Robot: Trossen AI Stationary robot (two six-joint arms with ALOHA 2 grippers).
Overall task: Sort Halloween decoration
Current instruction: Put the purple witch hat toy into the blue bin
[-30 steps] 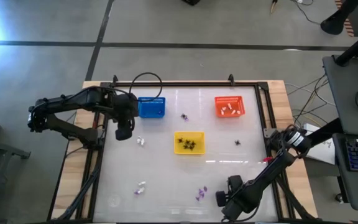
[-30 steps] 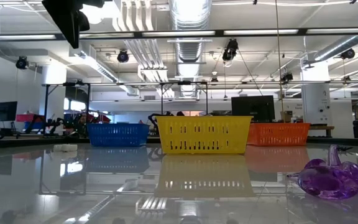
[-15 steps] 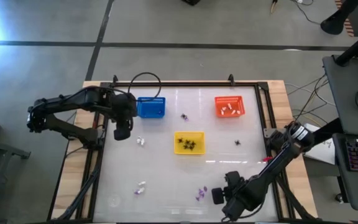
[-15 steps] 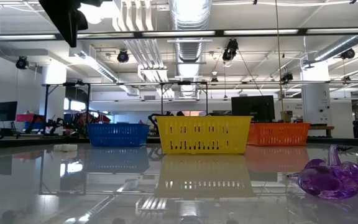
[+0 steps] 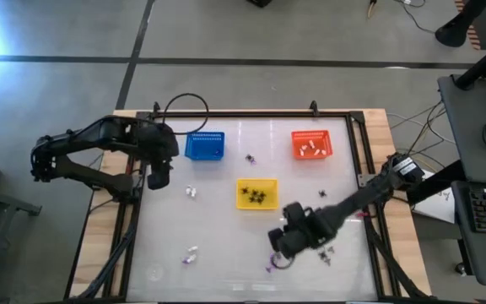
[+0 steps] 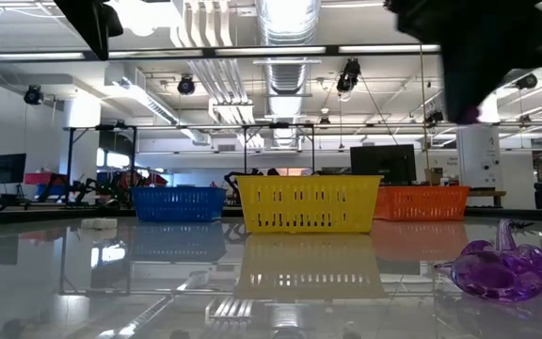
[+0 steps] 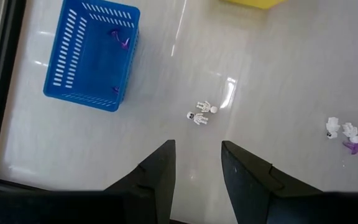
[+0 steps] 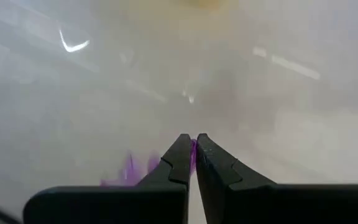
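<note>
The right hand [image 5: 278, 245] hangs over the near middle of the table [image 5: 226, 262], its fingers closed on a small purple trinket. Purple trinkets [image 5: 271, 265] lie on the table just on its near side.

The left hand [image 5: 158, 176] hovers at the far left, just left of the blue basket [image 5: 205, 145], fingers [image 7: 160, 171] apart and holding nothing. Two white trinkets [image 7: 202, 112] lie on the table ahead of it, and a purple one [image 7: 120, 38] sits inside the blue basket.

Three baskets stand in the far half — blue at left, orange basket [image 5: 311, 144] at right with white pieces [image 5: 312, 149] in it, and the yellow basket [image 5: 256, 192] nearer, in the middle, holding black spiders [image 5: 256, 196]. Loose trinkets are scattered about: one [image 5: 250, 158] between the blue and orange baskets, a black one [image 5: 321, 193] right of the yellow basket, and a white and purple group [image 5: 191, 254] at near left.
</note>
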